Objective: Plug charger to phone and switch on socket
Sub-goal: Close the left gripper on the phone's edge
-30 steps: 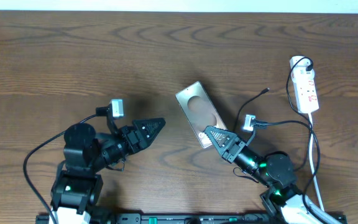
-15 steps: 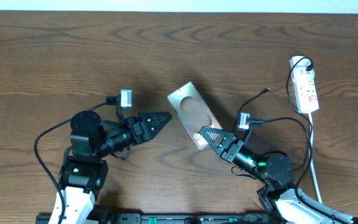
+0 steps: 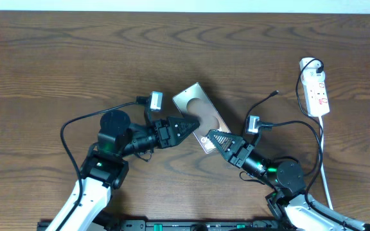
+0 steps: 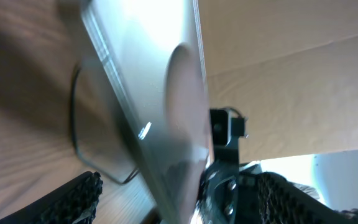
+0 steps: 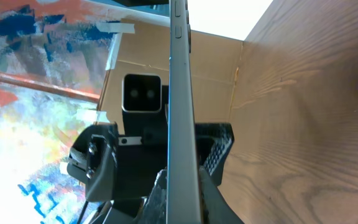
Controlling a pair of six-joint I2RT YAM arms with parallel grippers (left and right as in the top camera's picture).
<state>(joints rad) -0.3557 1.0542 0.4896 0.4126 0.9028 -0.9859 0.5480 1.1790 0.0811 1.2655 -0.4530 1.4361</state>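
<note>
The phone [image 3: 194, 104] is a shiny grey-brown slab, held up off the table at a slant. My right gripper [image 3: 209, 136] is shut on its near end; in the right wrist view the phone's thin edge [image 5: 180, 74] stands between the fingers [image 5: 182, 186]. My left gripper [image 3: 191, 123] is open, with its fingers on either side of the phone's left edge; the left wrist view shows the slab [image 4: 148, 74] between the spread fingers [image 4: 179, 198]. The charger's black connector tip [image 3: 275, 94] lies free on the table at the right. The white socket [image 3: 316, 92] lies at the far right.
A white plug [image 3: 309, 63] sits at the socket's far end. The thick white cord [image 3: 324, 160] runs from the socket toward the front edge. Black cables loop on the table between the right arm and the socket.
My left arm has swung right, and its open fingers now straddle the phone. My right gripper carried the phone a little left and back earlier, then held still.
</note>
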